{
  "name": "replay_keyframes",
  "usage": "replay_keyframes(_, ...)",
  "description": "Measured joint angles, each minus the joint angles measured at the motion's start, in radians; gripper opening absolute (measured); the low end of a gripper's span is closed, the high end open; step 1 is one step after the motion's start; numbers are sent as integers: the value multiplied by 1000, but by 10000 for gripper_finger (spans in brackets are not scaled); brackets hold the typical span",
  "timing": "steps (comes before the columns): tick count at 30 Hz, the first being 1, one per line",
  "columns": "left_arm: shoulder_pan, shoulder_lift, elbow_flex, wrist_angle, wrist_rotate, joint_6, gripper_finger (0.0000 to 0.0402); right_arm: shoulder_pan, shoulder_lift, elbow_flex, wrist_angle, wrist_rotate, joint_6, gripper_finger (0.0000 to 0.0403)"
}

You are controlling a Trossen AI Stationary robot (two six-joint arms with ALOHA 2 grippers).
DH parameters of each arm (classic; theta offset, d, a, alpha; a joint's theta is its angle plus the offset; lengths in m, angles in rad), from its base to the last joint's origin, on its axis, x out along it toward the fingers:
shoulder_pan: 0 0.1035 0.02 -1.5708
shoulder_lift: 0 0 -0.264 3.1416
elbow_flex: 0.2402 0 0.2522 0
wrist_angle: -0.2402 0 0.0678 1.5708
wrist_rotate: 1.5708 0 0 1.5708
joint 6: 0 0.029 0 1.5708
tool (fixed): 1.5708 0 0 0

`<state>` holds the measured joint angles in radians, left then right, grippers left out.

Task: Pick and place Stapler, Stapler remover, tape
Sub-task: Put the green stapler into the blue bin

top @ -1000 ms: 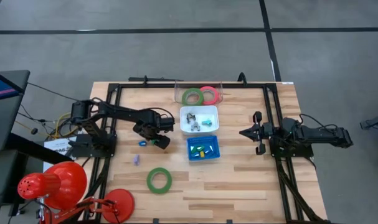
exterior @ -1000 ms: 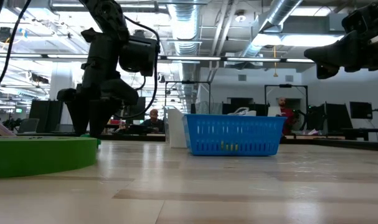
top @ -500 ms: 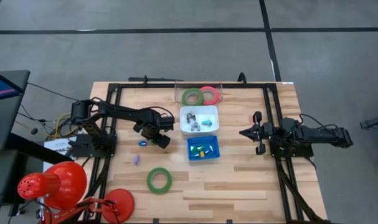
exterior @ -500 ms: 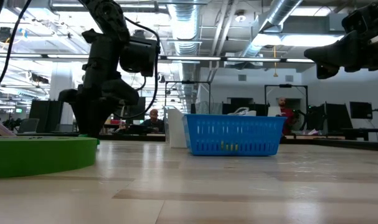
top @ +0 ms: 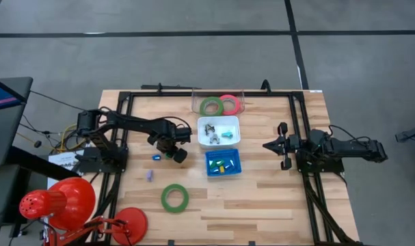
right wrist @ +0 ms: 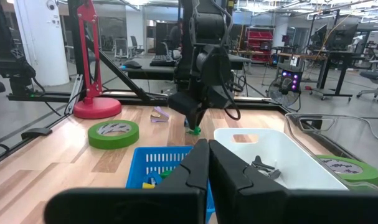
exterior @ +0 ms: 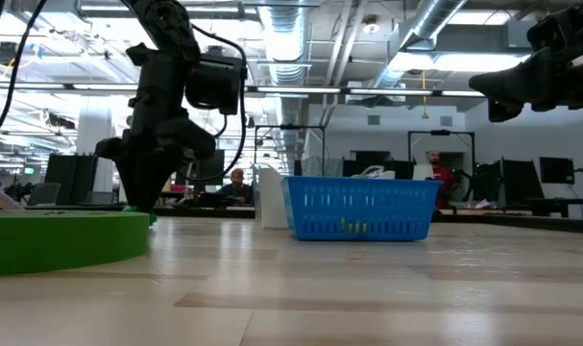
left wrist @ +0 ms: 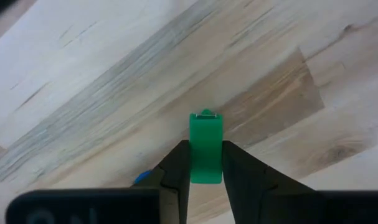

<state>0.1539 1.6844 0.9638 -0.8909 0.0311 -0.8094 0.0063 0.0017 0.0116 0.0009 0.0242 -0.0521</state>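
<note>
A small green stapler point(left wrist: 205, 134) lies on the wooden table point(top: 262, 205), left of the blue basket point(top: 223, 162). My left gripper point(top: 171, 154) points straight down over it and is shut on it. One green tape ring point(top: 174, 197) lies flat nearer the table's near edge. Another green tape ring point(top: 211, 106) and a pink-red one point(top: 228, 103) sit in a clear holder at the far edge. A white bin point(top: 219, 131) holds metal stapler removers. My right gripper point(top: 267, 145) waits shut at the right, level above the table. My left gripper pinches the green stapler's two long sides point(left wrist: 206, 165) between its two fingers point(left wrist: 176, 168), at the end away from the metal mouth point(left wrist: 205, 114). The fingers come from above, pointing down, and lie across the stapler. The stapler lies flat on the table.
A small blue piece point(top: 155, 157) and a small purple piece point(top: 149, 176) lie loose on the table left of my left gripper. The blue basket holds several small coloured pieces. A red desk lamp point(top: 63, 205) stands at the near left corner.
My left gripper has stayed in place over the green stapler and has shut its fingers onto it. The stapler has not moved on the table.
</note>
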Motion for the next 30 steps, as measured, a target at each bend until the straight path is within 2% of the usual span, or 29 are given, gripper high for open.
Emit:
replay_keyframes(5, 0, -34, 1, 0, 1, 26, 69, 0, 0, 0, 0, 0, 0, 1)
replay_keyframes(13, 0, -163, 2, 55, -2, 51, 66, 0, 0, 0, 0, 0, 0, 1)
replay_keyframes(19, 0, -243, 1, 222, -4, 118, 66, 0, 0, 0, 0, 0, 0, 1)
replay_keyframes(30, -5, -253, 1, 496, 2, 170, 67, 0, 0, 0, 0, 0, 0, 1)
